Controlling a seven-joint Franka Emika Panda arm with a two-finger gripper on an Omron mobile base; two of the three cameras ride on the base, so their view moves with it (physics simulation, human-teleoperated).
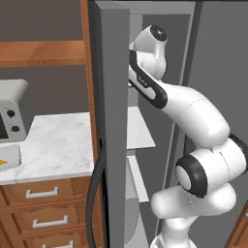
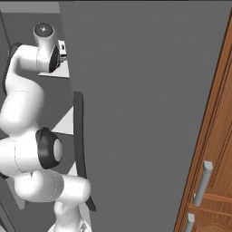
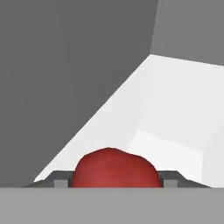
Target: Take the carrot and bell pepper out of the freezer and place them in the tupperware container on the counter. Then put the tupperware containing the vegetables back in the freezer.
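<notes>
Reaching into the freezer (image 1: pixel 114 121) at the upper middle of the left base view, the white arm bends past the grey door edge, its hand hidden behind that edge. White shelves sit inside. At left, the marble bench (image 1: pixel 58 140) tops brown wooden drawers with metal handles; a grey microwave (image 1: pixel 14 111) stands at the left edge. Below it lies the flat grey tupperware container (image 1: pixel 12 155) with the orange carrot (image 1: pixel 3 162) in it.

In the right base view, the smooth grey freezer door fills the centre, its dark handle (image 2: pixel 79 145) curving downward.

In the hand view, the pincer (image 3: pixel 114 180) grasps the rounded dark-red bell pepper (image 3: pixel 114 168) between its tips, over a white shelf.
</notes>
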